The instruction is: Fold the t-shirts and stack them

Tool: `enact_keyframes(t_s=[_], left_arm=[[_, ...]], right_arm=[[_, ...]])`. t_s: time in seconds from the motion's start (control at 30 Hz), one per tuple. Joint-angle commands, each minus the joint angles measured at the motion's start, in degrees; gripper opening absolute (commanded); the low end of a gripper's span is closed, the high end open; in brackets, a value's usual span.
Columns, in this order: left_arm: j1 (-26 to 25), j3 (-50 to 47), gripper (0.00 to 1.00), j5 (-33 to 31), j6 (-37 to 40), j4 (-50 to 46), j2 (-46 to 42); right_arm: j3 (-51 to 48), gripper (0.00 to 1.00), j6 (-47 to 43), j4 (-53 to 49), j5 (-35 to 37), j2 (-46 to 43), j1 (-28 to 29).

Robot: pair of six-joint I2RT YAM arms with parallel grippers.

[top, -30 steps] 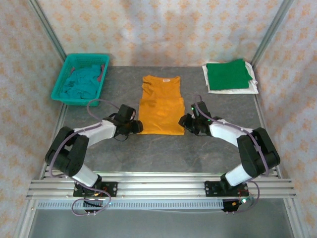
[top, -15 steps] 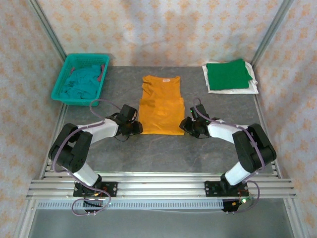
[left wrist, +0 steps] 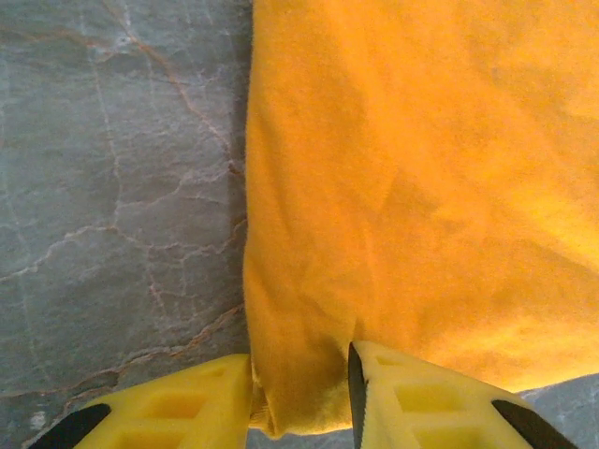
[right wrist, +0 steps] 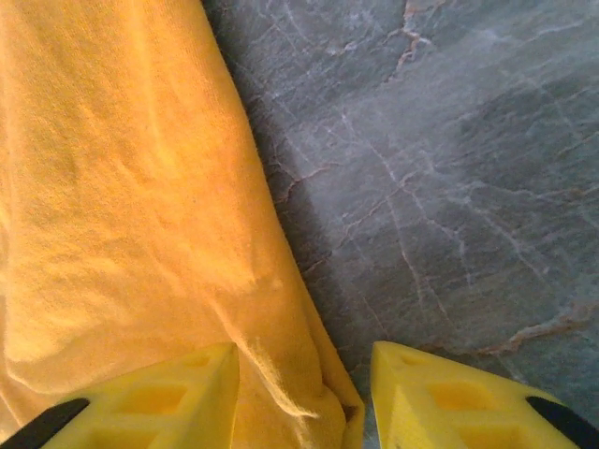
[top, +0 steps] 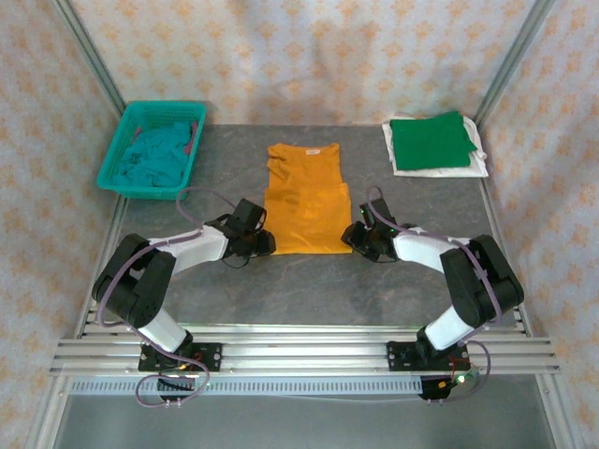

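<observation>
The mustard-orange t-shirt [top: 301,201] lies flat in a narrow folded strip at the table's centre, collar toward the back. My left gripper [top: 265,243] is at its near left corner; the left wrist view shows the gripper [left wrist: 301,379] closing on the bunched corner of the shirt [left wrist: 421,187]. My right gripper [top: 352,236] is at the near right corner. In the right wrist view that gripper [right wrist: 304,379] is open, with the corner of the shirt [right wrist: 122,187] between its fingers and a gap beside the right finger. A folded green t-shirt [top: 429,140] rests on a white one [top: 477,166] at the back right. A teal t-shirt [top: 154,157] lies crumpled in the basket.
The teal mesh basket [top: 154,106] stands at the back left. Grey marbled tabletop [top: 299,290] stretches between the shirt and the arm bases. Patterned walls and metal frame posts enclose the table on three sides.
Both grippers have slid slightly nearer and to the right at the orange shirt's near corners. The shirt itself has barely shifted.
</observation>
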Motion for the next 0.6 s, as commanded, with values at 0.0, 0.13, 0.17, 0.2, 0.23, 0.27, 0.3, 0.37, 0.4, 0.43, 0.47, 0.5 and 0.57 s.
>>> enact_keyframes(t_s=[0.0, 0.13, 0.17, 0.2, 0.23, 0.27, 0.3, 0.37, 0.4, 0.43, 0.47, 0.5, 0.57], left_arm=[[0.1, -1.0, 0.28, -3.5, -0.5, -1.2, -0.2], [0.1, -0.9, 0.13, -3.5, -0.6, -0.7, 1.0], [0.2, -1.0, 0.13, -3.6, -0.6, -0.6, 1.2], [0.1, -0.9, 0.12, -3.8, -0.6, -0.7, 1.3], [0.2, -1.0, 0.11, -3.8, -0.6, -0.6, 1.3], [0.1, -1.0, 0.10, -3.7, -0.6, -0.5, 1.4], [0.1, -1.0, 0.09, -3.6, -0.7, -0.5, 1.3], [0.1, -1.2, 0.08, -3.4, -0.8, -0.1, 1.0], [0.2, -1.3, 0.05, -3.6, -0.9, -0.2, 0.8], [0.1, -1.4, 0.04, -3.9, -0.9, -0.3, 0.6], [0.1, -1.6, 0.04, -4.0, -0.9, -0.3, 0.4], [0.1, -1.7, 0.03, -4.2, -0.9, -0.5, 0.2], [0.1, -1.8, 0.03, -4.5, -1.0, -0.9, -0.2]], right_arm=[[-1.0, 0.43, 0.0, -1.0, 1.9, -2.0, -1.1], [0.1, 0.44, -1.6, -0.3, -1.7, -0.2, -1.3], [0.4, 0.44, -1.9, 0.2, -2.8, 0.5, -1.2], [0.5, 0.44, -2.0, 0.7, -3.6, 1.1, -1.0], [0.6, 0.44, -2.0, 1.1, -4.5, 1.5, -0.9], [0.7, 0.44, -1.9, 1.6, -5.2, 1.8, -0.6], [0.6, 0.43, -1.6, 2.2, -6.1, 1.9, -0.2], [0.3, 0.42, -1.4, 3.0, -6.9, 2.0, 0.9], [0.2, 0.40, -1.2, 3.2, -7.6, 2.1, 1.2], [-0.1, 0.39, -0.9, 3.6, -8.1, 1.9, 1.5], [-0.5, 0.38, -0.6, 4.0, -8.3, 1.7, 1.7], [-0.7, 0.37, -0.3, 4.1, -8.3, 1.3, 2.0], [-0.9, 0.36, 0.0, 3.7, -8.5, 0.5, 2.4]])
